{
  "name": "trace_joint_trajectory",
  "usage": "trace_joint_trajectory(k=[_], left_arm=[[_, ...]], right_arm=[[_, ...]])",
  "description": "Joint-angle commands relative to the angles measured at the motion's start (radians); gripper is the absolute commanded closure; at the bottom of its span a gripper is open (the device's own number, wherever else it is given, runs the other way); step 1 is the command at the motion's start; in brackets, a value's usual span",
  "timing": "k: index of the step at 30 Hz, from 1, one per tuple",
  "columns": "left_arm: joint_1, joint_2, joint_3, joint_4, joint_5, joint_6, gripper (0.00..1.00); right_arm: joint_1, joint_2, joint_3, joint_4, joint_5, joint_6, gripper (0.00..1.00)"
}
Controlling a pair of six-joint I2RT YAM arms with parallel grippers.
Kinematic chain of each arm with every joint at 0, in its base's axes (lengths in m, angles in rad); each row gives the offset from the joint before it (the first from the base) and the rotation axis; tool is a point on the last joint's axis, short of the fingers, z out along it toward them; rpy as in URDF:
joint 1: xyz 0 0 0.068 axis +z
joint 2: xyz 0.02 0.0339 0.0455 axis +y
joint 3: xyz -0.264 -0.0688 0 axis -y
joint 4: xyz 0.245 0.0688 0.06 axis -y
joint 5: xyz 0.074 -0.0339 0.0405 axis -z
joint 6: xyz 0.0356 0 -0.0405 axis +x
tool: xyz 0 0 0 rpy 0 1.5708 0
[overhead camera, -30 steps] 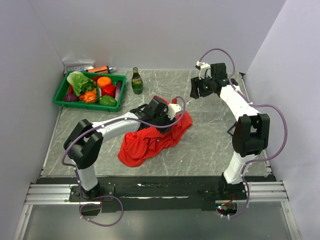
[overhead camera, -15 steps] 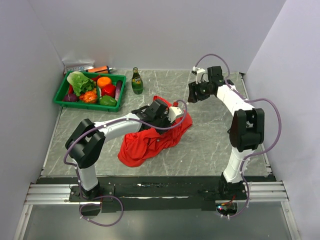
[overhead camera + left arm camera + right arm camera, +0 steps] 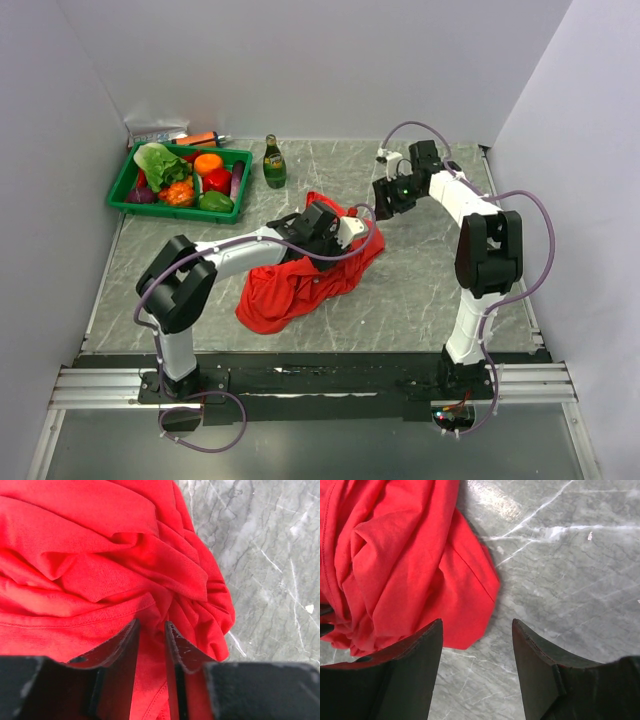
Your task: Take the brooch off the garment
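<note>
Red garment folds sit under the closing left gripper, arm stretched low; the right gripper, jaws spread, points down over the garment's edge.

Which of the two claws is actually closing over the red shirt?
The left gripper: it is closing over a fold of the garment. The right gripper hangs open above the cloth's edge, holding nothing.
</note>
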Motion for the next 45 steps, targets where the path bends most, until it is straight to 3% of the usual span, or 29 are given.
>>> trace_joint_trajectory(k=[1, 3, 4, 5, 9, 17, 20, 22, 23, 24, 30, 37, 41, 45], left_arm=[[-0.008, 0.017, 0.022, 0.010, -0.003, 0.015, 0.77], [-0.008, 0.015, 0.025, 0.004, -0.006, 0.026, 0.85], [-0.005, 0.009, 0.033, -0.003, -0.004, 0.037, 0.96], [-0.001, 0.005, 0.036, -0.007, -0.004, 0.040, 0.99], [0.035, -0.054, 0.045, -0.017, -0.029, 0.049, 0.99], [0.190, -0.242, 0.053, -0.077, -0.009, 0.095, 0.99], [0.258, -0.304, 0.030, -0.083, -0.023, 0.112, 0.99], [0.328, -0.336, 0.016, -0.079, -0.035, 0.114, 0.99], [0.356, -0.344, 0.016, -0.071, -0.035, 0.114, 0.99], [0.383, -0.350, 0.019, -0.068, -0.036, 0.115, 0.99], [0.575, -0.387, 0.171, -0.018, -0.052, 0.175, 0.99], [0.768, -0.394, 0.442, 0.047, -0.016, 0.124, 0.99], [0.804, -0.442, 0.482, 0.042, 0.016, 0.121, 0.99], [0.809, -0.537, 0.400, 0.007, 0.054, 0.137, 0.99]], right_arm=[[0.025, -0.012, -0.008, -0.015, -0.011, -0.044, 0.36], [0.037, -0.006, -0.014, -0.024, 0.001, -0.066, 0.36], [0.040, -0.001, -0.015, -0.038, 0.005, -0.089, 0.36], [0.051, 0.003, -0.008, -0.049, 0.005, -0.103, 0.36], [0.083, 0.049, 0.040, -0.138, 0.011, -0.189, 0.35], [0.147, 0.112, 0.080, -0.153, 0.212, -0.267, 0.34], [0.155, 0.141, 0.095, -0.146, 0.266, -0.272, 0.47], [0.158, 0.150, 0.101, -0.126, 0.288, -0.276, 0.73], [0.158, 0.149, 0.110, -0.118, 0.300, -0.278, 0.92], [0.155, 0.131, 0.115, -0.107, 0.311, -0.281, 0.99], [0.088, -0.027, 0.260, -0.067, 0.291, -0.267, 1.00], [0.046, -0.127, 0.472, -0.089, 0.338, -0.275, 1.00], [0.022, -0.216, 0.477, -0.092, 0.341, -0.255, 1.00], [0.023, -0.389, 0.376, -0.081, 0.354, -0.256, 1.00]])
